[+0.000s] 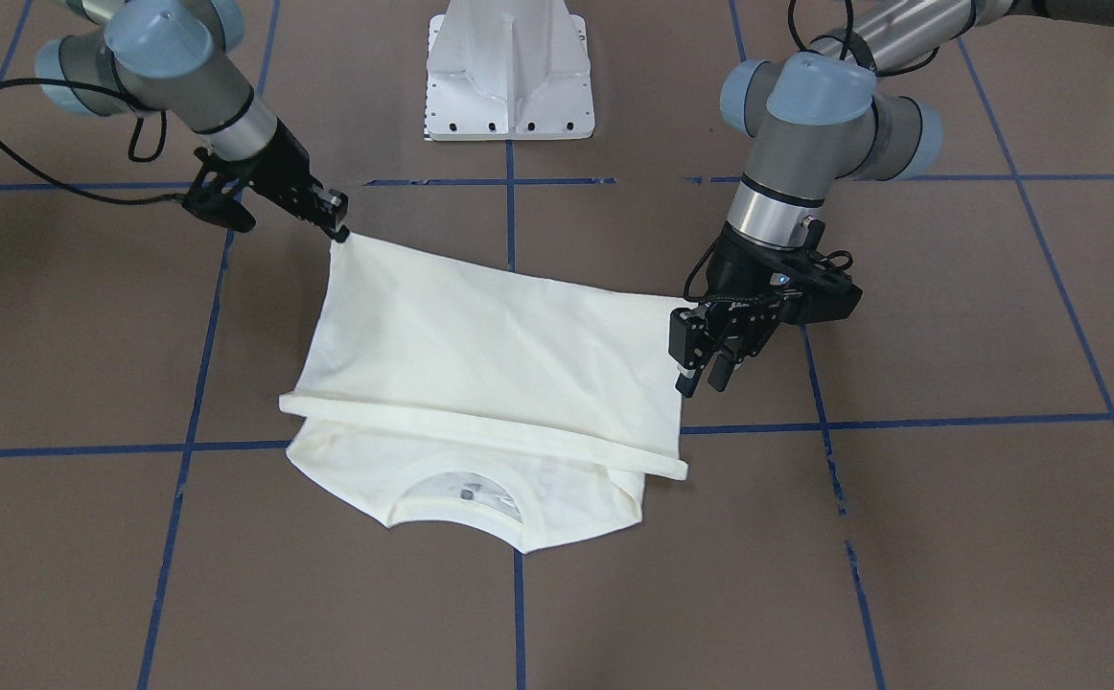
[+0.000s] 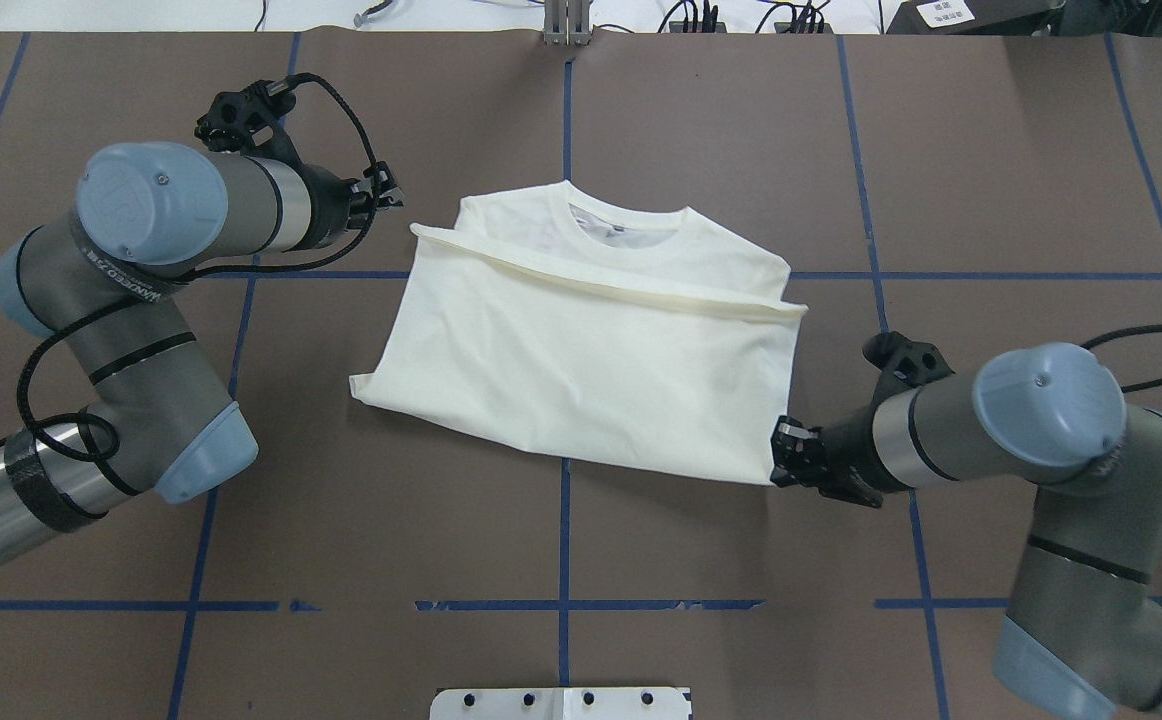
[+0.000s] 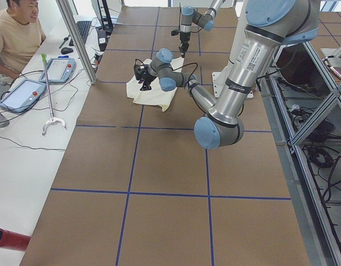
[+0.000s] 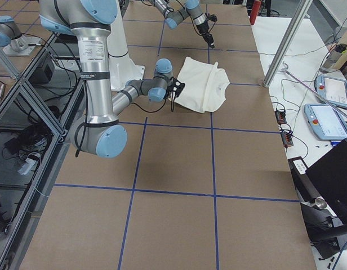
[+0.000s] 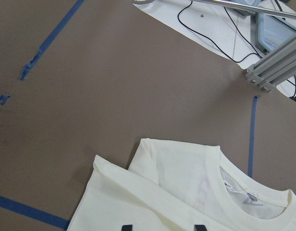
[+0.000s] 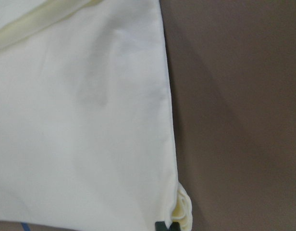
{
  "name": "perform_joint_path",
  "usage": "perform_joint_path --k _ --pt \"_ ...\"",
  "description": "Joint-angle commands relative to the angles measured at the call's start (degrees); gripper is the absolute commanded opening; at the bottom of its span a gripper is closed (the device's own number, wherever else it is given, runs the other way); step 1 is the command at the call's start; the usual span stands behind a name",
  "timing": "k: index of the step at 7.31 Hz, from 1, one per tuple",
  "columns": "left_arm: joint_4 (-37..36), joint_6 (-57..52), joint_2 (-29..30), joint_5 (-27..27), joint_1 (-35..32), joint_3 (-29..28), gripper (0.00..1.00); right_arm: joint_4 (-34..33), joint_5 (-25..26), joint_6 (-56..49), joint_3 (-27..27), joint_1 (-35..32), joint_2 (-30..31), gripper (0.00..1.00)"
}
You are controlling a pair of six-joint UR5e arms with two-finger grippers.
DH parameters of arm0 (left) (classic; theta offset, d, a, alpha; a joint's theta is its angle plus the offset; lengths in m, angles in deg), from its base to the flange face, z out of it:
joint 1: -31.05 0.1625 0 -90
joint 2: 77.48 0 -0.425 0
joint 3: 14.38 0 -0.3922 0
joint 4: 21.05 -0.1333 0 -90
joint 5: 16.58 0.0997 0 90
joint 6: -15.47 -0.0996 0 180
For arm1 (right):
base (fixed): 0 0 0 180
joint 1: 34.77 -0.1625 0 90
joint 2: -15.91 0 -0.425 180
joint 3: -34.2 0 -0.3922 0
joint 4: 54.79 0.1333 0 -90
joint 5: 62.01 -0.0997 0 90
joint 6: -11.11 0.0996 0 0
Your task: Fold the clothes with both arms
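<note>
The cream-white T-shirt lies folded on the brown table, its hem laid across just below the ribbed collar. The cat print is hidden. My right gripper is shut on the shirt's near right corner and holds it slightly raised; it also shows in the front view and, with bunched cloth, in the right wrist view. My left gripper is open and empty, just off the hem's left end; it also shows in the front view. In the left wrist view its fingertips hang apart above the shirt.
The white pedestal base stands at the robot's side of the table. Blue tape lines grid the brown surface. An operator sits at a side bench with tablets and cables beyond the table's far edge.
</note>
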Motion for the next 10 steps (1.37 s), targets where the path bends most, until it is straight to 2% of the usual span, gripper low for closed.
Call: perform_joint_path --k 1,2,3,4,5,6,7,8,10 --pt "-0.53 0.08 -0.45 -7.36 0.08 3.05 0.53 0.19 -4.56 -0.07 11.58 12.51 10.83 0.0" --pt "-0.71 0.25 -0.55 -9.33 -0.01 4.29 0.53 0.19 -8.24 -0.07 12.31 18.22 12.08 0.0" --pt "-0.62 0.43 -0.72 -9.44 -0.01 4.04 0.54 0.19 -8.19 -0.07 12.23 21.76 11.92 0.25" --pt "-0.71 0.69 -0.81 -9.27 -0.01 4.3 0.61 0.19 -7.93 0.45 11.88 21.8 11.22 0.99" --pt "-0.8 3.82 -0.98 -9.96 0.25 4.91 0.64 0.19 -7.92 0.46 11.96 17.19 9.91 1.0" --pt "-0.45 10.38 -2.9 -12.93 2.17 6.92 0.64 0.19 -8.36 0.37 12.31 10.18 7.72 1.0" --pt "-0.53 14.62 -5.62 -13.65 5.32 8.94 0.64 0.19 -8.45 0.37 11.88 4.37 5.61 1.0" --pt "-0.53 21.02 -6.6 -13.75 8.31 9.22 0.64 0.19 -8.1 -0.32 10.48 -3.35 4.63 1.0" --pt "-0.53 27.66 -6.17 -12.87 17.52 7.92 0.64 0.19 -7.92 -2.7 5.41 -12.88 -1.93 1.0"
